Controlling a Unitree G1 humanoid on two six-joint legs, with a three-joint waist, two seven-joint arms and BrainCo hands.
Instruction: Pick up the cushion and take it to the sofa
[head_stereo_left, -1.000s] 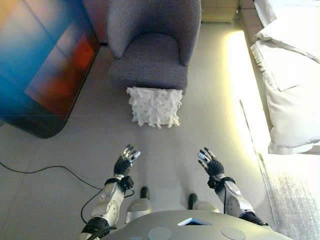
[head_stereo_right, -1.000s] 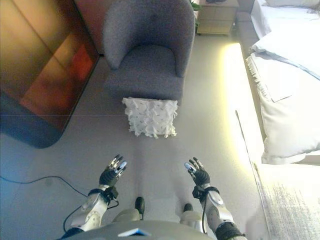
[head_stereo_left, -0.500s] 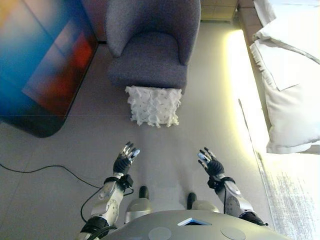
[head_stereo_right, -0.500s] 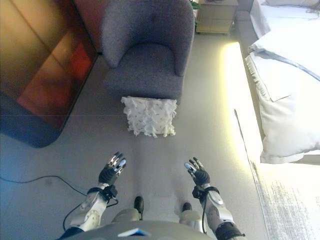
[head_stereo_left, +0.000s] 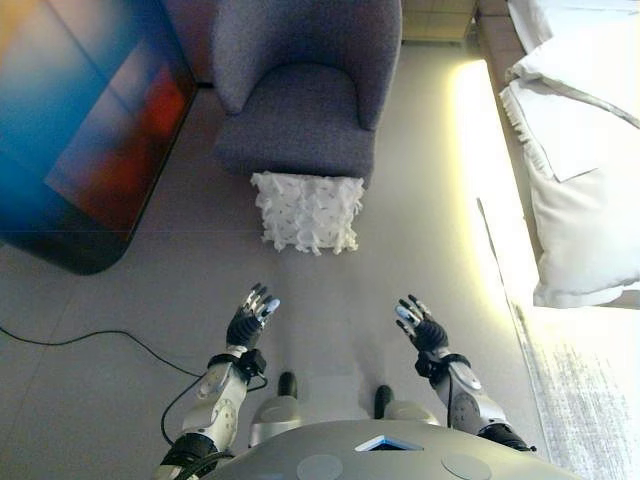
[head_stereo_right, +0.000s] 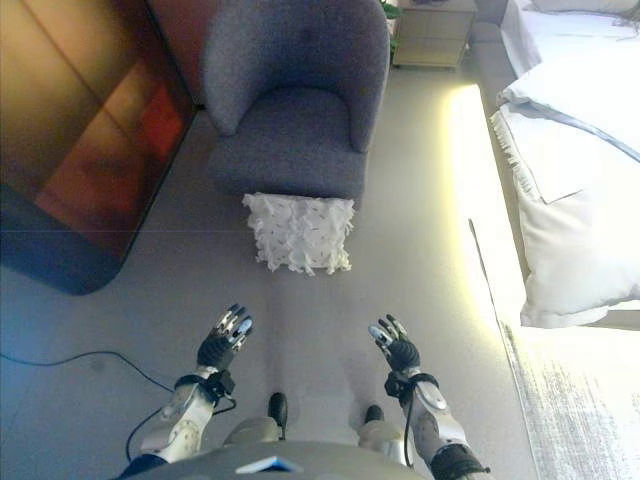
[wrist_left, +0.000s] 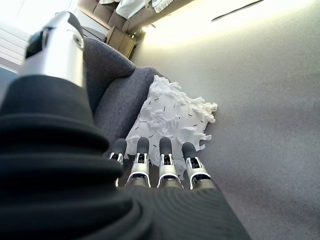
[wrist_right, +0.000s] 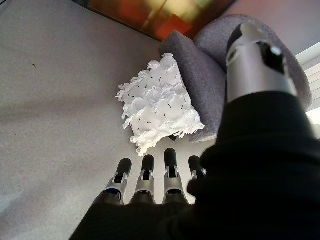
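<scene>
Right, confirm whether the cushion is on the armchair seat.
No: the cushion lies on the floor against the front of the armchair, whose seat is bare.

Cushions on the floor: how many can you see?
1. The white tufted cushion lies on the grey floor, against the front of the grey armchair. Both hands are away from it, holding nothing.

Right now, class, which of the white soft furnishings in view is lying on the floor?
The tufted white cushion, propped against the front of the grey armchair. The smooth white pillows lie on the bed at the robot's right instead.
</scene>
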